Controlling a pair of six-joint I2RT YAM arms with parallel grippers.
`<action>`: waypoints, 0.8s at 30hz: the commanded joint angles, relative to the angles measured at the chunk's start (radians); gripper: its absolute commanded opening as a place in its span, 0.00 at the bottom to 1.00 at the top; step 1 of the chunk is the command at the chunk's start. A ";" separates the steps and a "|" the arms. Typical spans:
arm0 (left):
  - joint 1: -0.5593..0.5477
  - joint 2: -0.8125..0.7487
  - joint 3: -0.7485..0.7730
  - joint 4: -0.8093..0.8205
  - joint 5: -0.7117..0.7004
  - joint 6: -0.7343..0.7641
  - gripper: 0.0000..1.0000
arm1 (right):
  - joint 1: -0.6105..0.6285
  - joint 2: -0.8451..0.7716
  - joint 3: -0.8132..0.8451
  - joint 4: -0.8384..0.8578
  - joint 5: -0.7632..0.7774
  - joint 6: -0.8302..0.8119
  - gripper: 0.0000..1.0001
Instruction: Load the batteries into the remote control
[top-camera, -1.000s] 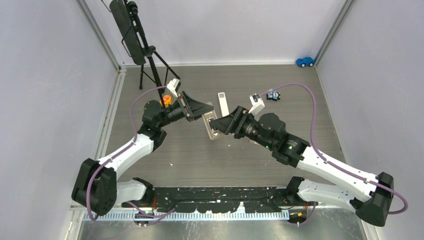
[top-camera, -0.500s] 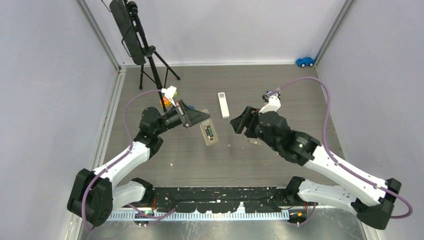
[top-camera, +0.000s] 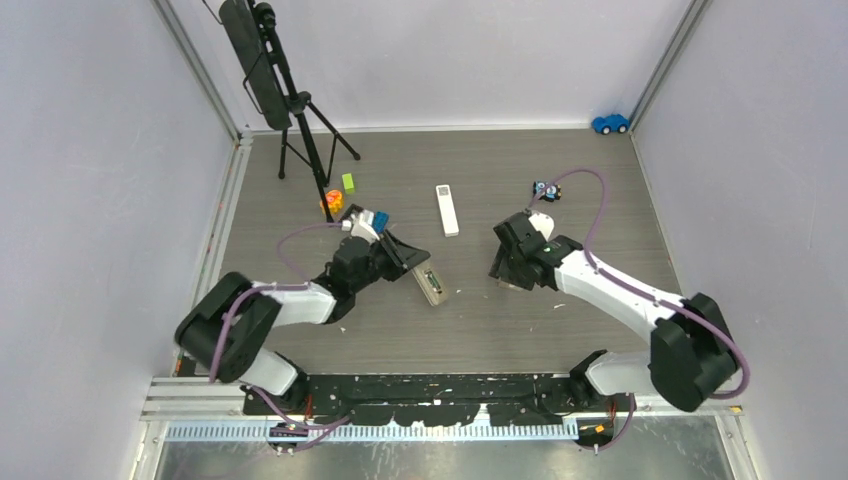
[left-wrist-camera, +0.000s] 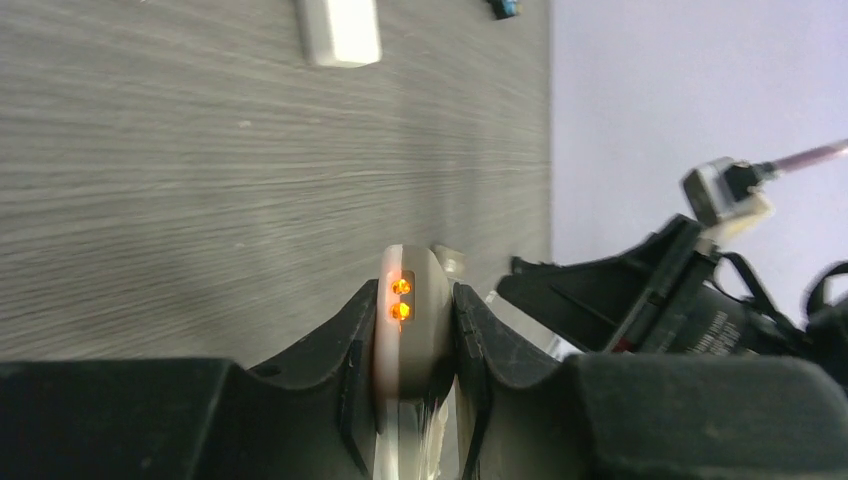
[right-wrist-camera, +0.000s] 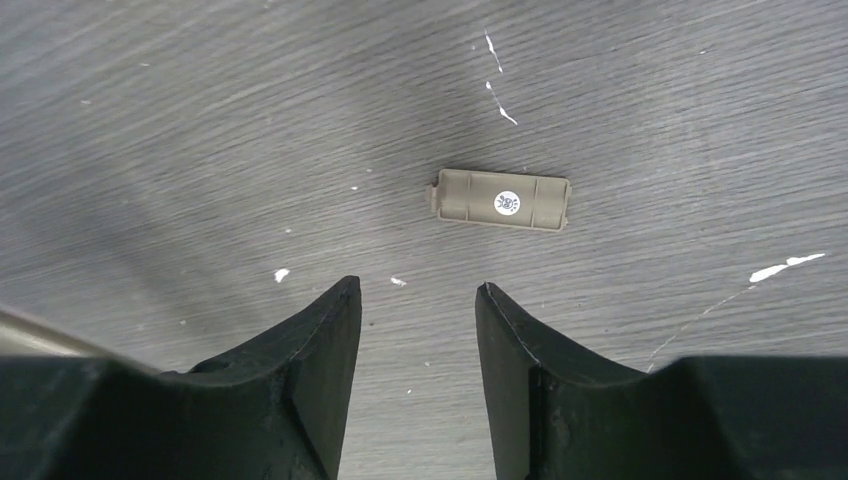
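Grey wood-grain surface (top-camera: 470, 335): the left gripper (left-wrist-camera: 412, 300) is pinching one end of the beige slim plastic remote control (top-camera: 436, 292) near the middle. Its back compartment faces up, and the dark batteries (top-camera: 428, 279) appear to be seated inside, though they are too small to confirm. The right gripper (right-wrist-camera: 415, 285) hangs spread and empty just short of the tan rectangular battery cover (right-wrist-camera: 502, 203), which lies flat and loose right of the middle. Judgement: fitting the cover is the step in hand; advance until the cover sits between the fingers, grip across its short sides, and hold the remote steady.
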 joint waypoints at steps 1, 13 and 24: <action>-0.027 0.165 -0.009 0.256 -0.145 -0.064 0.00 | -0.018 0.084 0.021 0.071 -0.045 -0.006 0.48; -0.055 0.377 -0.034 0.411 -0.282 -0.134 0.14 | -0.021 0.262 0.073 0.084 0.040 -0.037 0.34; -0.076 0.233 -0.057 0.140 -0.365 -0.129 0.60 | -0.022 0.367 0.128 0.068 0.089 -0.067 0.33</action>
